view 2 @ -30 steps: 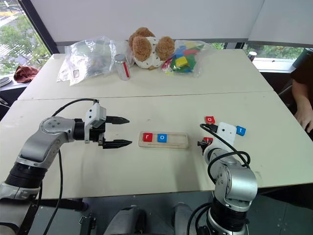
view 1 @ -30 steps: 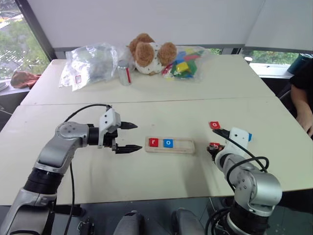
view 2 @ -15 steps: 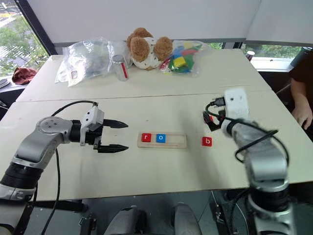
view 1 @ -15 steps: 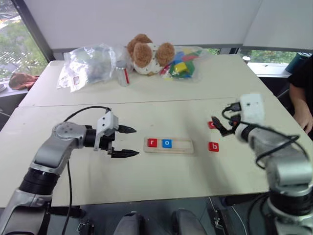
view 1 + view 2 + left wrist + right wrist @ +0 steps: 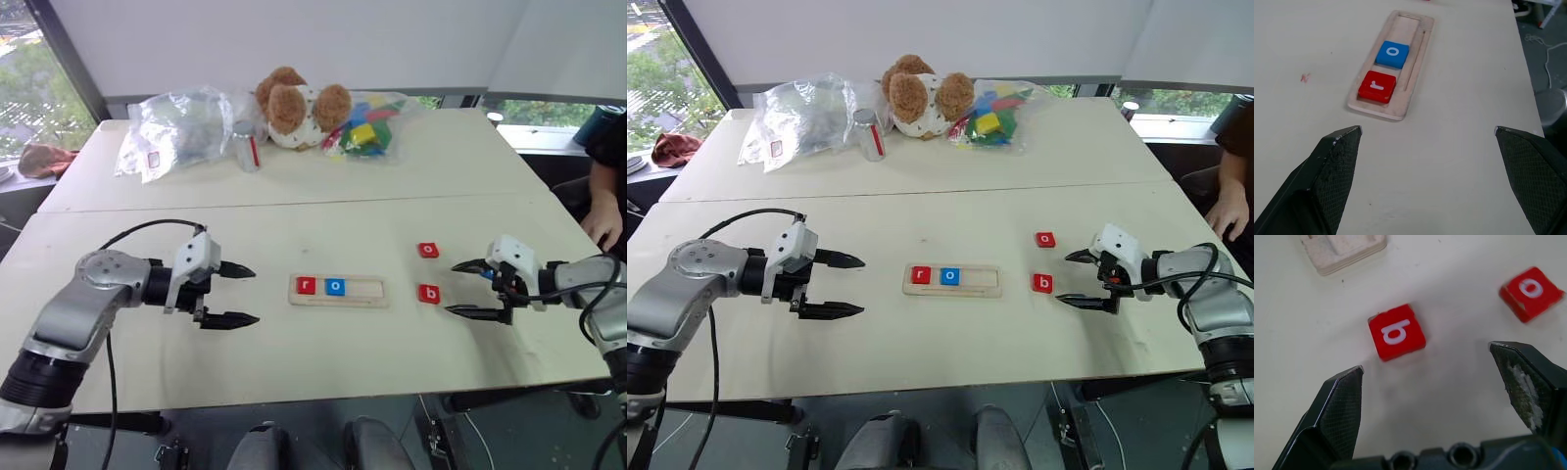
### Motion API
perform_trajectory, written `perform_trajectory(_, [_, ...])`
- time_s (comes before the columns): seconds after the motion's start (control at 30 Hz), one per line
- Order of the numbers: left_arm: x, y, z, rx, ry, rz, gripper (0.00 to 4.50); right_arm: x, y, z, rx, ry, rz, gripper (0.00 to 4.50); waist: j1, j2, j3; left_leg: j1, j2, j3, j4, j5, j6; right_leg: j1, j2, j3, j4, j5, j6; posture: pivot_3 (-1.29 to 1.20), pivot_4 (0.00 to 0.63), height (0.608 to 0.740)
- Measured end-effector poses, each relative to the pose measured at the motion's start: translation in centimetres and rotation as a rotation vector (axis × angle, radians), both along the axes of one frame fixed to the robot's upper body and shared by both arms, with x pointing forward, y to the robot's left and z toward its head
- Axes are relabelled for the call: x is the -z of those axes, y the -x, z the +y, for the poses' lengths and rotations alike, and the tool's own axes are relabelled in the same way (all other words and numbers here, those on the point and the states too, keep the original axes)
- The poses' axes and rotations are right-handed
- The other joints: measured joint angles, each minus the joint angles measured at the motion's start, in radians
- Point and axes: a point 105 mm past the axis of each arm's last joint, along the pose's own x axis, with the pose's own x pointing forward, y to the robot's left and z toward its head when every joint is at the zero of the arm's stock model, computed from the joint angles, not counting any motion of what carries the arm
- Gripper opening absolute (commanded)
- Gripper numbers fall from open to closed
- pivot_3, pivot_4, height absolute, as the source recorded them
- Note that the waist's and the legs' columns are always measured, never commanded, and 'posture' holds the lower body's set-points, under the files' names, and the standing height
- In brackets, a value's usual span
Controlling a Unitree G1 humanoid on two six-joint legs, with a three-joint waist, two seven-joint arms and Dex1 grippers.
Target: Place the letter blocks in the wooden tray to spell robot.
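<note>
Wooden tray (image 5: 339, 291), light wood, long w/ shallow groove: red r tile (image 5: 307, 285) + blue o tile (image 5: 336, 286) at its 9 o'clock end. Red b tile (image 5: 428, 293) on table at tray's 3 o'clock, red o tile (image 5: 428, 250) at b's 12. Left gripper (image 5: 235, 294) and right gripper (image 5: 462, 289) both spread wide, empty.

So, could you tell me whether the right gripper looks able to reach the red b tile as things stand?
Probably yes: the right gripper is open beside the red b tile, with bare table between them.
</note>
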Motion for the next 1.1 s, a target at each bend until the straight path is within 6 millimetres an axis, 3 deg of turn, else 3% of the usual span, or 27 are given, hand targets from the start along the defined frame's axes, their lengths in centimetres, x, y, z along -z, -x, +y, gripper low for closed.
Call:
perform_trajectory(0.13, [0.3,-0.1,0.5,-0.039,0.001,0.001,4.5,0.9,-0.4,0.5,-0.031,-0.006,0.016,4.48,0.004,0.0,0.0,-0.001,-0.002,0.0,0.001,0.001,-0.001,0.0,-0.003,0.0,-0.001,0.0,0.0,0.0,0.15,0.74])
perform_trajectory(0.17, [0.3,-0.1,0.6,-0.044,0.001,-0.002,4.5,1.0,-0.5,0.6,-0.03,-0.013,0.019,4.24,0.003,0.0,0.0,-0.001,-0.002,0.0,0.001,0.001,-0.001,0.0,-0.003,0.0,-0.001,0.0,0.0,0.0,0.15,0.74])
perform_trajectory(0.23, [0.3,-0.2,0.6,-0.051,0.001,-0.006,4.5,1.1,-0.5,0.6,-0.04,-0.015,0.021,3.61,0.003,0.0,0.0,-0.001,-0.002,0.0,0.001,0.001,-0.001,0.0,-0.003,0.0,-0.001,0.0,0.0,0.0,0.15,0.74])
perform_trajectory(0.37, [0.6,-0.2,0.8,-0.066,-0.005,-0.004,4.5,1.2,-0.3,0.7,-0.061,-0.015,0.029,1.48,0.001,0.0,0.0,-0.001,-0.002,0.0,0.0,0.001,-0.002,0.0,-0.003,0.0,-0.001,0.0,0.0,0.0,0.15,0.74])
perform_trajectory(0.4, [0.6,-0.2,0.9,-0.067,-0.008,-0.005,4.5,1.2,-0.3,0.7,-0.064,-0.015,0.028,1.16,0.001,0.0,0.0,-0.001,-0.002,0.0,0.0,0.001,-0.002,0.0,-0.003,0.0,-0.001,0.0,0.0,0.0,0.15,0.74])
perform_trajectory(0.6, [1.1,-0.6,1.6,-0.095,-0.03,-0.01,4.5,0.7,-0.7,1.5,-0.063,-0.037,0.038,1.16,-0.001,0.001,0.0,-0.001,-0.002,0.0,0.0,0.001,-0.002,-0.001,-0.004,0.0,0.0,0.0,0.0,0.0,0.15,0.74])
perform_trajectory(0.73, [1.0,-1.0,1.6,-0.095,-0.035,-0.026,4.5,-2.7,-2.0,6.8,-0.182,-0.092,0.008,1.16,-0.009,0.001,0.001,-0.001,-0.001,0.0,-0.001,0.001,-0.003,-0.003,-0.003,0.001,0.002,0.0,0.0,0.0,0.15,0.74])
perform_trajectory(0.83, [1.2,-1.1,1.4,-0.085,-0.046,-0.03,4.5,-4.1,-2.8,10.1,-0.241,-0.055,-0.02,1.16,0.001,0.001,0.001,-0.002,-0.001,-0.001,-0.001,0.001,-0.003,-0.004,-0.003,-0.001,0.002,0.0,0.0,0.0,0.15,0.74])
perform_trajectory(0.93, [1.4,-1.1,1.4,-0.085,-0.05,-0.028,4.5,-2.7,-2.8,11.6,-0.246,0.008,0.044,1.16,0.013,0.001,0.001,-0.006,-0.003,-0.002,0.0,0.001,-0.003,-0.006,-0.005,-0.001,0.0,0.0,0.0,0.0,0.15,0.74])
perform_trajectory(1.1, [1.7,-1.0,1.4,-0.098,-0.048,-0.026,4.5,-1.7,-2.6,12.0,-0.252,0.091,0.096,1.16,0.018,0.001,0.001,-0.015,-0.004,-0.001,0.002,0.005,-0.009,-0.014,-0.006,-0.002,0.0,0.0,0.0,0.0,0.15,0.74])
